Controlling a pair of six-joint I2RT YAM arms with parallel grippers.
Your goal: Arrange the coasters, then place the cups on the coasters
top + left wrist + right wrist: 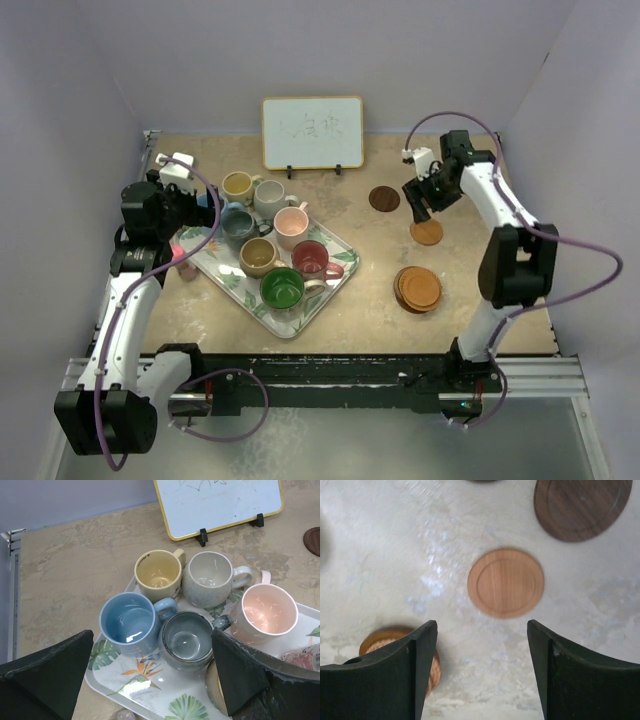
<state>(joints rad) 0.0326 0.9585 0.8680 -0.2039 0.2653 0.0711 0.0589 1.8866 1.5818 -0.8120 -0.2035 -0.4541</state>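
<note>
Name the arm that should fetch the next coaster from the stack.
Right. The right gripper, open and empty, hangs above the light coaster, near the coaster stack; the left gripper is over the cups on the tray.

Cups [260, 257] are crowding the tray [330, 290], leaving narrow gaps; open surface [375, 285] is stretching between it and the coaster stack [417, 288]; whiteboard [312, 132] is walling the back.

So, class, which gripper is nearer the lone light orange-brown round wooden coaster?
Right. The right gripper hovers just above that coaster; the left gripper is across the table, over the leaf-patterned rectangular tray.
</note>
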